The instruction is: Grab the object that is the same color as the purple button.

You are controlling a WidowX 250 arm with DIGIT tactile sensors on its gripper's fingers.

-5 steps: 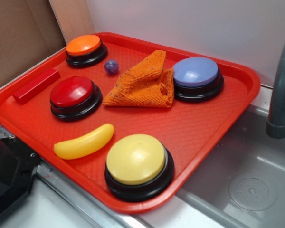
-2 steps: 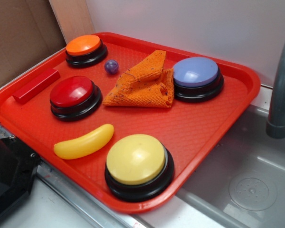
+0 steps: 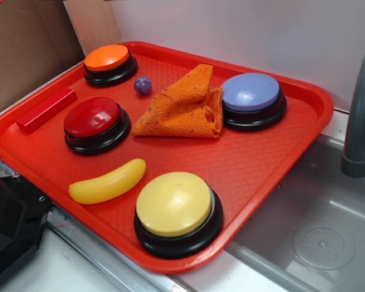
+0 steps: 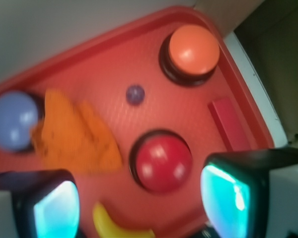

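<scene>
Purple marks the target: in the exterior view the object [image 3: 143, 84], a tiny dark glossy ball, lies on the red tray [image 3: 274, 161] between the orange button [image 3: 109, 63] and the orange cloth [image 3: 185, 106], with the purple button [image 3: 253, 100] on the cloth's far side. The tool is out of this view, so nothing is reached yet. A red button [image 3: 96, 125], yellow button [image 3: 177, 212], banana [image 3: 107, 182] and red block [image 3: 46, 109] fill the rest, unchanged from a second ago.

From the wrist, the tool [image 4: 139, 198] hangs high with its two fingers [image 4: 228, 191] spread wide and empty, likely to survey before descending. The object [image 4: 135, 94] sits ahead of the tool, just beyond the red button [image 4: 161, 161], which lies directly between the fingers. The orange button [image 4: 191, 49] is ahead to the right, the purple button [image 4: 12, 121] far left.
</scene>
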